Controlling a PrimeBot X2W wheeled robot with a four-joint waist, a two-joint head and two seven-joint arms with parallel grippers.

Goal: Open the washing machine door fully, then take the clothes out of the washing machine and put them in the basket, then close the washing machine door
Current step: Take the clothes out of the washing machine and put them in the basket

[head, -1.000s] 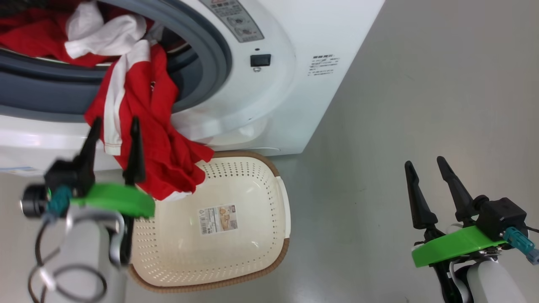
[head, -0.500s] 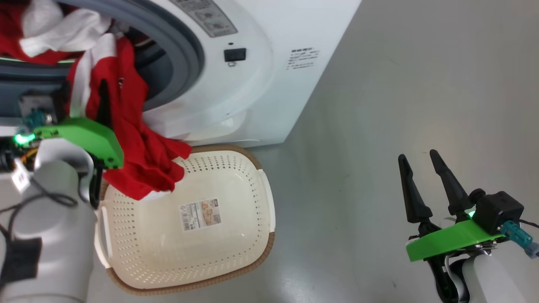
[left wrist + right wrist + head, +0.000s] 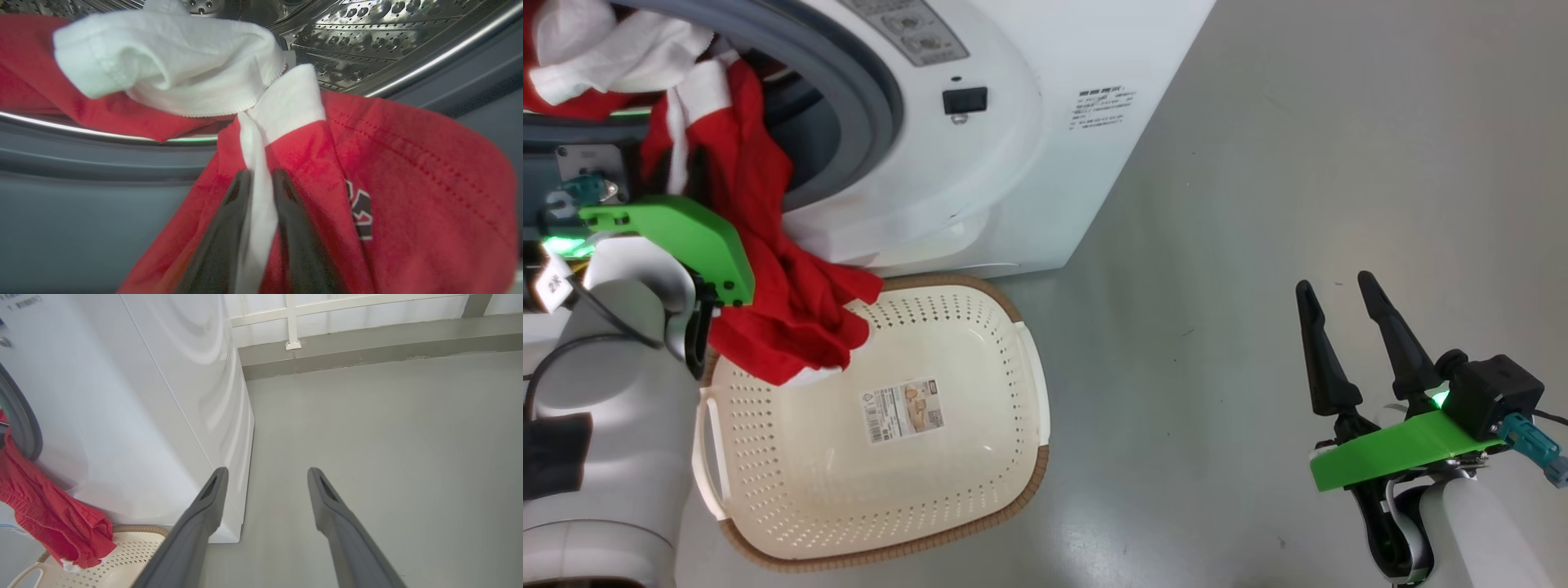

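My left claw (image 3: 260, 178) is squeezed in on a white strip of trim on the clothes (image 3: 408, 183), one dark finger (image 3: 239, 196) on each side of it, so I'd call that a pinch. The fabric is a red knit with rows of stitching, and just right of my fingers there's a small black-and-white emblem (image 3: 360, 210) that I can't read at this angle. A soft white piece (image 3: 184, 65) with a hemmed edge is bunched up just above.

All this is at the mouth of the washing machine (image 3: 1013, 188). Behind the cloth I see the shiny steel drum (image 3: 347, 36) full of little holes, and the smooth grey rubber ring (image 3: 870, 98) around it. The red stuff hangs out over that ring and down the glossy white front, with its bottom end lying in the basket (image 3: 792, 457) at the end nearest the machine.

The basket is cream plastic, perforated, rounded corners, with a brown woven-look rim and white handles. It sits on the floor (image 3: 1298, 163) right up against the machine. The sticker (image 3: 900, 408) on its bottom has print too small to read. Same goes for the grey label panel (image 3: 903, 28) and the small block of dark text (image 3: 1101, 108) on the machine's front.

My right claw (image 3: 1333, 282) is well off to the side over the smooth grey floor, fingers spread wide, gripping nothing.
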